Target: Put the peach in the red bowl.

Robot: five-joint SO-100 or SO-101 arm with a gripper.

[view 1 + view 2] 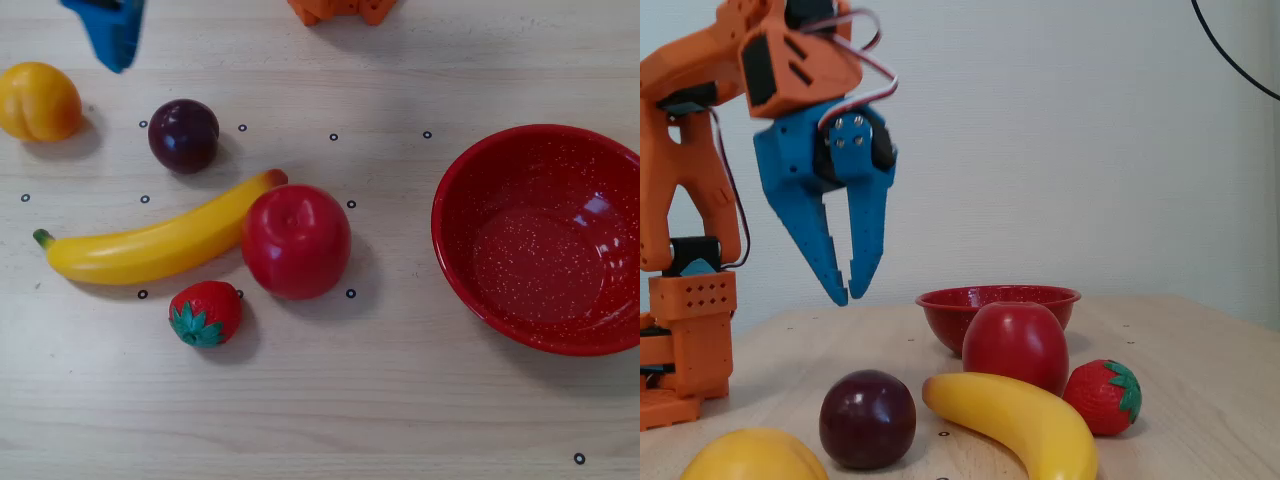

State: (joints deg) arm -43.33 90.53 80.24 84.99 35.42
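The yellow-orange peach (38,101) lies at the far left of the overhead view; in the fixed view only its top (752,457) shows at the bottom left. The red speckled bowl (460,190) stands empty at the right; in the fixed view its rim (997,297) shows behind the apple. My blue gripper (849,293) hangs in the air well above the table, fingers pointing down, tips close together with a narrow gap, holding nothing. In the overhead view its tip (112,32) shows at the top left, up and to the right of the peach.
A dark purple plum (184,135), a yellow banana (150,242), a red apple (296,241) and a strawberry (204,313) lie between peach and bowl. The orange arm base (685,330) stands at the left of the fixed view.
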